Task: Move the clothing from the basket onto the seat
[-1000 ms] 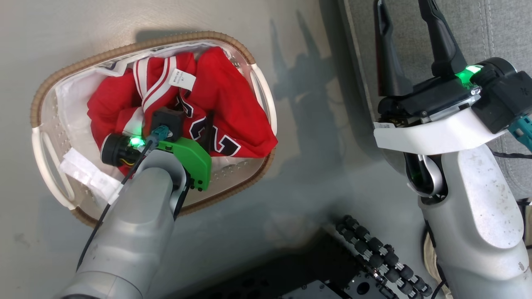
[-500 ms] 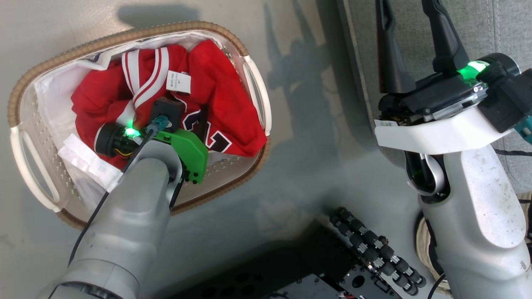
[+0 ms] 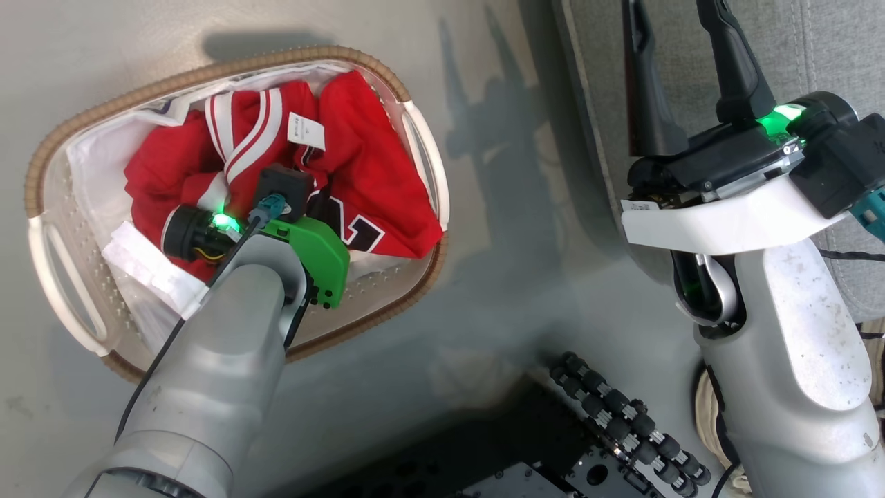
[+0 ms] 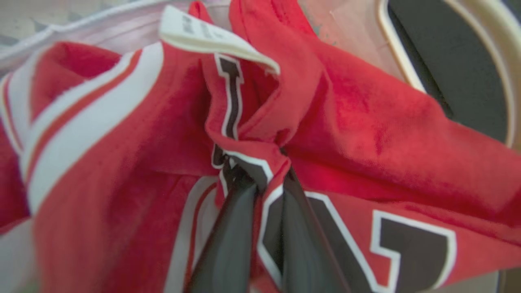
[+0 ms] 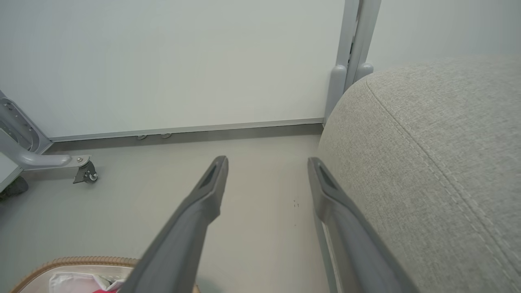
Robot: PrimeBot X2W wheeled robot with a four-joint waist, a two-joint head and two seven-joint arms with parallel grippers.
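Note:
The oval white basket (image 3: 207,69) with a brown woven rim stands on the floor at the left, and a bit of its rim (image 5: 77,260) shows in the right wrist view. It holds the clothing: a red jersey (image 3: 373,159) with black-and-white number print and white stripe trim (image 3: 242,131). My left gripper (image 4: 264,179) reaches down into the pile, shut on a bunched fold of the jersey (image 4: 366,122) beside the stripe trim (image 4: 89,118). My right gripper (image 3: 672,21) hangs open and empty (image 5: 267,162) by the edge of the grey seat (image 3: 816,48), whose rounded cushion (image 5: 439,162) lies to its right.
The white cloth liner (image 3: 145,270) lies inside the basket. My dark wheeled base (image 3: 622,422) sits at the bottom. A white wall panel with a castor foot (image 5: 85,173) stands beyond the bare grey floor (image 5: 264,228).
The left gripper has shut on a fold of the jersey; its finger beside the number has drawn in. The head camera has shifted slightly. The right arm has held still.

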